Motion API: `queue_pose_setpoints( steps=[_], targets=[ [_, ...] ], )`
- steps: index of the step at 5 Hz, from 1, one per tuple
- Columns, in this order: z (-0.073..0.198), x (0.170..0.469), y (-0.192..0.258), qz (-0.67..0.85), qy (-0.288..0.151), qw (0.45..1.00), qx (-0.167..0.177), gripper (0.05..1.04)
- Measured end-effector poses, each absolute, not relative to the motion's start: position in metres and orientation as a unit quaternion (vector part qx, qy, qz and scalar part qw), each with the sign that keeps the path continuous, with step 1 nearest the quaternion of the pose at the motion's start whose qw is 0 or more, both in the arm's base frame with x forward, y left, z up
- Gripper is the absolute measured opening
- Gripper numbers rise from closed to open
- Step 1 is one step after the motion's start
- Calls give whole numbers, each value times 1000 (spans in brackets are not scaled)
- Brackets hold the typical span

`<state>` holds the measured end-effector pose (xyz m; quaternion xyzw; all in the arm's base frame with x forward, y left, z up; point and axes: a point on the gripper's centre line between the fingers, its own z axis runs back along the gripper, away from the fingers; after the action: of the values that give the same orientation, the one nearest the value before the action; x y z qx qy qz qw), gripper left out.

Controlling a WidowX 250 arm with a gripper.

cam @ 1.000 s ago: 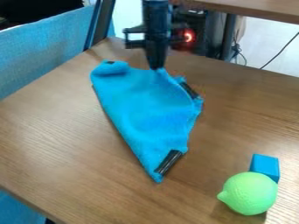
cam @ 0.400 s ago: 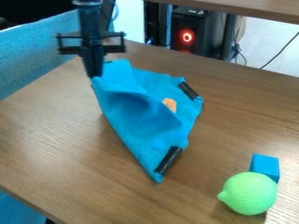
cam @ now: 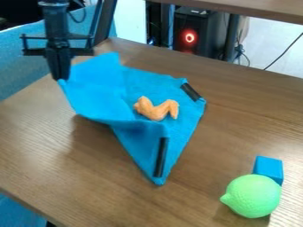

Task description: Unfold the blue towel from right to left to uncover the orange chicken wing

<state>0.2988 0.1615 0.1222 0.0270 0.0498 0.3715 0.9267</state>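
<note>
Gripper: clenched on a corner of the blue cloth
Pull: low, slow
Chicken wing: avoid dragging

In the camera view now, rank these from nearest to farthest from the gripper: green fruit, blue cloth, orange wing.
1. Blue cloth: its raised corner is in the gripper.
2. Orange wing: on the cloth, near the picture's middle.
3. Green fruit: on the table, at lower right in the picture.
</note>
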Motion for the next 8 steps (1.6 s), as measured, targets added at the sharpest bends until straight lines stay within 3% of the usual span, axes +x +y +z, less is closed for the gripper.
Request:
queue_pose_setpoints(
  steps=[2, 4, 8],
  targets=[
    [125, 273, 179, 414, 86, 904, 52, 54],
    [124, 256, 185, 462, 141, 874, 54, 54],
    [120, 230, 197, 499, 184, 843, 78, 54]
  ],
)
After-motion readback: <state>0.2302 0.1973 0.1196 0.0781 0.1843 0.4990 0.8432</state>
